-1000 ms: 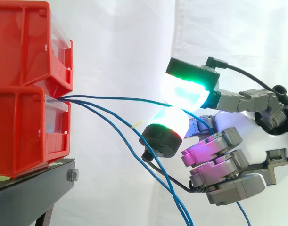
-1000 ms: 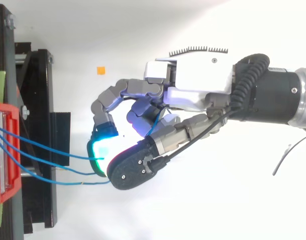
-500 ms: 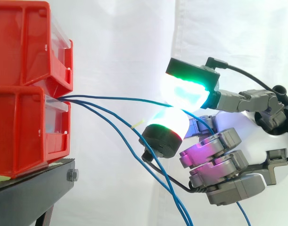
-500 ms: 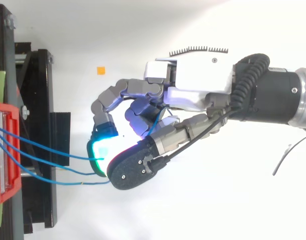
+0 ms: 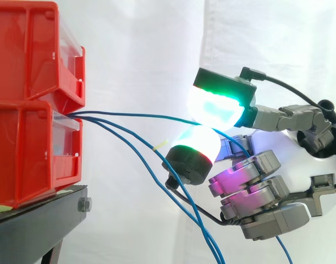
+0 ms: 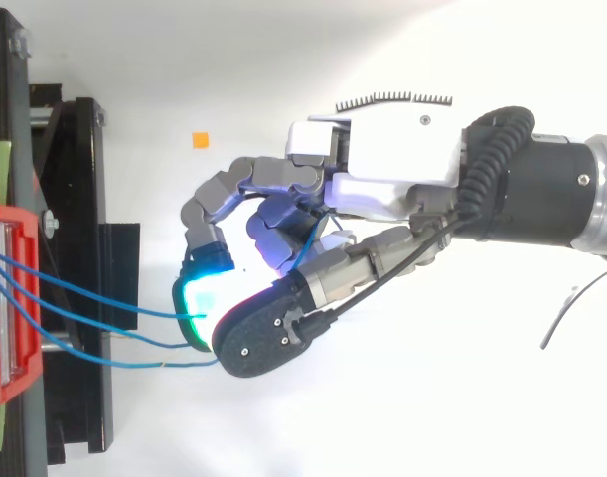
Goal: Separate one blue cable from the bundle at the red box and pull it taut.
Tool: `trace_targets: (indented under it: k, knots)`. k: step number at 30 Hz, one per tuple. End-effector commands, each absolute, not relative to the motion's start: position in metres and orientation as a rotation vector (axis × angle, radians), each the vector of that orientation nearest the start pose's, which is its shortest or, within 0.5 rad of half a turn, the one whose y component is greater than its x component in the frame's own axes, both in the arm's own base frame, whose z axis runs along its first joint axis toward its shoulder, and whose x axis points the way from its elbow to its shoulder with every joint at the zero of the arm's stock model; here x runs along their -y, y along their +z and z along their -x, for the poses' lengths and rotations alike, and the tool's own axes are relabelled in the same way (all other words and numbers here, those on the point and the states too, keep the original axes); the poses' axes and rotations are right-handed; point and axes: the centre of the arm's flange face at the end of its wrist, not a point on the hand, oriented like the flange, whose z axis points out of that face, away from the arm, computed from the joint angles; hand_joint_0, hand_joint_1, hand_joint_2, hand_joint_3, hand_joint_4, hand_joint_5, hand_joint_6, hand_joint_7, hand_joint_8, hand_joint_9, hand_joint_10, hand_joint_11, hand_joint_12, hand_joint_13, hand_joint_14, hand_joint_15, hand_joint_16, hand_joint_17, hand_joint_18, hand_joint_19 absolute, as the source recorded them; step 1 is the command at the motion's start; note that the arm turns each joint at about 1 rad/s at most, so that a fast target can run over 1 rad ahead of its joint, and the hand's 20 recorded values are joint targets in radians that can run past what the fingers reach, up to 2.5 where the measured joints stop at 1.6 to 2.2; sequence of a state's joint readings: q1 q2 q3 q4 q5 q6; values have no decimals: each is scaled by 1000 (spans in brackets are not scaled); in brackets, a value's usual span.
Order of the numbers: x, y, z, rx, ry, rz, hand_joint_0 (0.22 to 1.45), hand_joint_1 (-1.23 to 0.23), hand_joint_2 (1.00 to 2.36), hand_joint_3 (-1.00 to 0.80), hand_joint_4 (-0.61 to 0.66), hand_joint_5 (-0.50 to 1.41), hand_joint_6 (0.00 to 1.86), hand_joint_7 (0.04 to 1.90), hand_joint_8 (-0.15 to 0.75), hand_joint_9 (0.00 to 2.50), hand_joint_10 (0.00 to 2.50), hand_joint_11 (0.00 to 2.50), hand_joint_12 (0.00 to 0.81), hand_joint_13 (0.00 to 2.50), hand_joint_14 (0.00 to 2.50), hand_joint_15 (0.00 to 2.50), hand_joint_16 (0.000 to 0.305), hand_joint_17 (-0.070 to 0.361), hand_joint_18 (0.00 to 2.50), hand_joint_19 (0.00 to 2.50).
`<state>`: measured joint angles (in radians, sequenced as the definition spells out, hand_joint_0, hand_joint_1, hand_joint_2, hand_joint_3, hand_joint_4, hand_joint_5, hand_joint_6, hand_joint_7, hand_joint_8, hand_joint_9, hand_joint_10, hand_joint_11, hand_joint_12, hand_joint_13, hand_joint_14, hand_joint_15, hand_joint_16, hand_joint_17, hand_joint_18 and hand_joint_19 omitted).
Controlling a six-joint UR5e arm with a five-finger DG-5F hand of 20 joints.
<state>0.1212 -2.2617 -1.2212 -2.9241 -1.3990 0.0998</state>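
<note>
Side view puts the hand's (image 5: 266,192) fingertip pad (image 5: 196,144) closest to me, white with a red rim. Just behind and above it sits the green-glowing thumb (image 5: 214,107). One blue cable (image 5: 140,115) runs in between those two pads, and I judge it pinched there, though the contact itself is hidden by the glow. The rest of the fingers are curled in below, lit magenta, and they hold nothing that I can see.

The other two blue cables (image 5: 210,245) sag under the fingertip and drop out of the bottom of the view, apart from the pinched one. Further off to the left, all three meet at the mouth of the lower red box (image 5: 30,148), which sits on the black stand (image 5: 41,220) with the white curtain (image 5: 135,55) behind.

From above, the hand (image 6: 382,169) sits well clear of the box, with the cables spanning the gap.

My reading is that the separating is done and the pull is still to come. The chosen cable arcs gently, so it is not quite taut. Next I would draw the hand straight away from the box, keeping the pinch firm and watching that the fingertip does not snag the slack pair.
</note>
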Motion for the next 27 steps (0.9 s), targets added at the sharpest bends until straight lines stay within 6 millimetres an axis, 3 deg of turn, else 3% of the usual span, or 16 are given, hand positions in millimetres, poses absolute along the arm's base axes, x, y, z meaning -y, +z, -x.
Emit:
trace_targets:
  k: [1,27]
  knots:
    - [62,247,-738,-1215,1167,-1384,726,-746,1020,-234,-17,-175,936,1165,297,696,2500,1415,392,713,2500,1678,32,72,1343,2201]
    - [62,247,-738,-1215,1167,-1384,724,-748,1019,-234,-20,-174,936,1166,298,683,2500,1437,394,711,2500,1646,32,71,1339,2185]
